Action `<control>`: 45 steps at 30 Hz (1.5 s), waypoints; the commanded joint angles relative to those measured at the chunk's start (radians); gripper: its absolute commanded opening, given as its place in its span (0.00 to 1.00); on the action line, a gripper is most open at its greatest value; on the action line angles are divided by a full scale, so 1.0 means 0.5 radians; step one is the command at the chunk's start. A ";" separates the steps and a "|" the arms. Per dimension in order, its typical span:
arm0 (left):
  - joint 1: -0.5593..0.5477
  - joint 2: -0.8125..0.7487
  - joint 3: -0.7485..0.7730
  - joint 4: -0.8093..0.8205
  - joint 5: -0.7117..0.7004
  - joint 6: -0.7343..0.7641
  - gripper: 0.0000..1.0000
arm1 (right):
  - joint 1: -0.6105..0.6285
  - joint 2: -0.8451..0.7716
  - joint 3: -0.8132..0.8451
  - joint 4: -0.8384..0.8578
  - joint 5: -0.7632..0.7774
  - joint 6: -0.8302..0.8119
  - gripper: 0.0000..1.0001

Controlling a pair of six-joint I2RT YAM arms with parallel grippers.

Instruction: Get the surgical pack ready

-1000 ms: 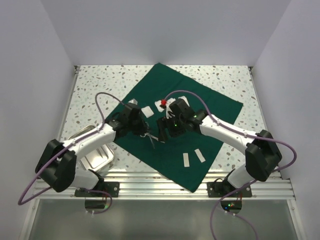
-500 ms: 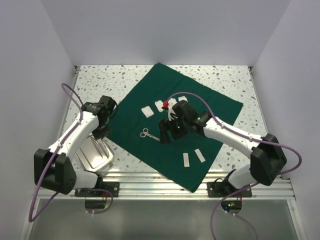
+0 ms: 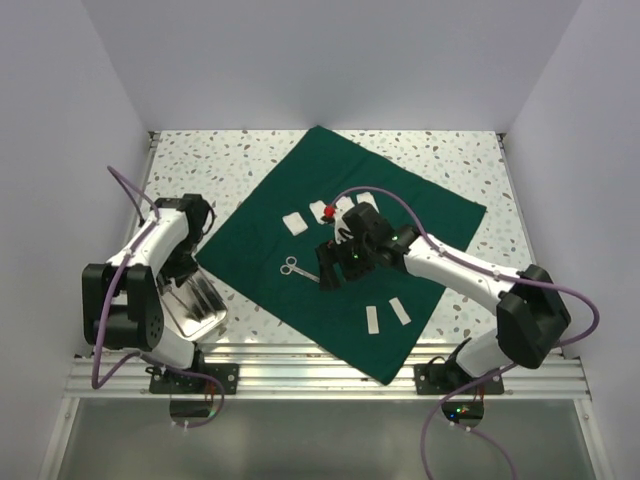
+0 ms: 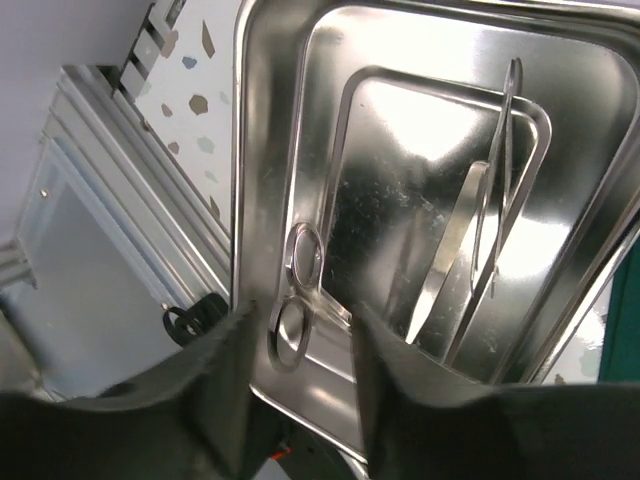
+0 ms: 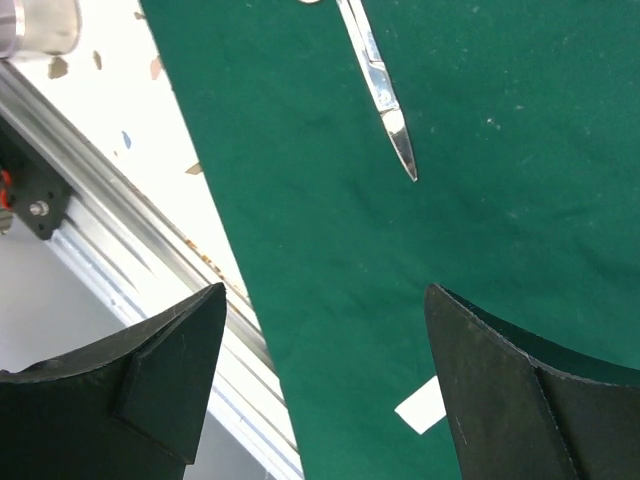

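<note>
The dark green drape lies fully open and flat as 1 big square turned like a diamond, filling the centre of the top view; 1 corner points to the upper middle, 1 to the right, 1 to the left, and the lowest hangs over the metal rail at the bottom; its cloth looks smooth, with no folds taken up. On it lie a pair of scissors left of centre, 4 small white pads near the upper middle, and 2 white strips toward the lower right; all are bare, nothing wrapped.

The right gripper hangs over the middle of the drape, its fingers set wide apart with nothing between them; the scissors' blades show at the top of its wrist view.

The left gripper is at the left of the top view, off the drape, above the steel tray on the speckled table; its fingers stand a moderate gap apart and grip nothing; inside the tray lie a ring-handled instrument and tweezers.
</note>
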 commanded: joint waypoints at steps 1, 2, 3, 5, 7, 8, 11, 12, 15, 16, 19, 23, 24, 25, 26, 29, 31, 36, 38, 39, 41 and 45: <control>0.044 -0.033 0.035 0.092 -0.049 0.017 0.54 | 0.005 0.105 0.067 0.130 -0.030 -0.013 0.84; 0.060 -0.051 0.025 0.122 -0.022 0.035 0.67 | 0.008 0.142 0.091 0.137 -0.030 -0.013 0.83; 0.063 -0.048 0.016 0.144 -0.003 0.051 0.74 | 0.011 0.191 0.113 0.140 -0.027 -0.010 0.83; 0.066 -0.066 0.022 0.141 0.000 0.045 0.82 | 0.017 0.317 0.189 0.161 -0.006 -0.028 0.81; 0.066 -0.121 0.025 0.166 0.046 0.078 0.85 | 0.057 0.397 0.257 0.155 0.061 -0.065 0.79; 0.063 -0.198 0.019 0.181 0.079 0.103 0.87 | 0.090 0.488 0.330 0.131 0.098 -0.111 0.75; 0.057 -0.378 -0.005 0.319 0.340 0.262 0.87 | 0.127 0.694 0.495 0.042 0.182 -0.230 0.65; 0.045 -0.425 -0.011 0.395 0.504 0.332 0.88 | 0.130 0.746 0.527 0.033 0.209 -0.258 0.63; -0.047 -0.679 -0.097 0.609 0.772 0.425 0.88 | 0.127 0.906 0.649 0.002 0.307 -0.378 0.49; -0.090 -0.820 -0.122 0.662 0.870 0.428 0.93 | 0.130 0.949 0.735 -0.056 0.332 -0.445 0.45; -0.146 -1.081 -0.250 0.840 1.000 0.428 0.99 | 0.131 1.084 0.806 -0.127 0.399 -0.492 0.46; -0.155 -1.263 -0.364 0.936 1.159 0.492 0.99 | 0.146 1.115 0.803 -0.124 0.476 -0.528 0.47; -0.155 -1.269 -0.373 0.927 1.172 0.520 0.99 | 0.149 1.133 0.806 -0.133 0.485 -0.541 0.47; -0.155 -1.278 -0.380 0.924 1.190 0.529 0.99 | 0.155 1.146 0.827 -0.145 0.488 -0.544 0.47; -0.158 -1.296 -0.392 0.936 1.239 0.541 0.98 | 0.158 1.191 0.876 -0.218 0.498 -0.538 0.46; -0.158 -1.327 -0.404 0.957 1.285 0.545 0.98 | 0.192 1.204 0.883 -0.274 0.516 -0.541 0.43; -0.158 -1.352 -0.407 0.973 1.298 0.545 0.98 | 0.231 1.177 0.855 -0.283 0.571 -0.538 0.42; -0.158 -1.361 -0.447 1.019 1.350 0.526 0.98 | 0.262 1.198 0.870 -0.369 0.639 -0.538 0.33; -0.158 -1.370 -0.462 1.022 1.356 0.517 0.98 | 0.266 1.204 0.861 -0.381 0.648 -0.538 0.33; -0.158 -1.382 -0.469 1.028 1.359 0.517 0.98 | 0.269 1.207 0.852 -0.385 0.663 -0.535 0.32; -0.158 -1.392 -0.493 1.049 1.393 0.505 0.98 | 0.272 1.219 0.840 -0.375 0.685 -0.535 0.24; -0.179 -1.395 -0.551 1.098 1.497 0.471 0.97 | 0.272 1.256 0.870 -0.385 0.716 -0.483 0.03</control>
